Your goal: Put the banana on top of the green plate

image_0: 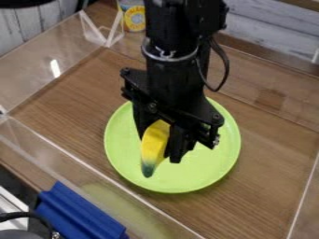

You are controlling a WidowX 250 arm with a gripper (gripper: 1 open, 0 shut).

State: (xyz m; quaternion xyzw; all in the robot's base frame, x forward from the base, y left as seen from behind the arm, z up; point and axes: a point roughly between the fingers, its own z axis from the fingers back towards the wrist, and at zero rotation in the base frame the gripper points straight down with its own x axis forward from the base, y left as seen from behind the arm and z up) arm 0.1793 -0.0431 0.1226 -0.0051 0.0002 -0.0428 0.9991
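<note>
I see the banana [155, 149] hanging nearly upright, greenish tip down, clamped in my gripper [162, 142], jaws pinched tight on its upper part. It's over the green plate [212, 166], left-of-centre; can't tell if the tip touches it. Plate sits on a wood-grain table [75, 93] inside clear walls. Blue object [75, 217] at bottom left, yellow can [132, 17] far back.

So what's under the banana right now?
The green plate lies under the banana, which the hand holds hanging tip-down over it. Under the plate is the wooden table. Whether the tip touches the plate is unclear; the arm covers the plate's middle.
</note>
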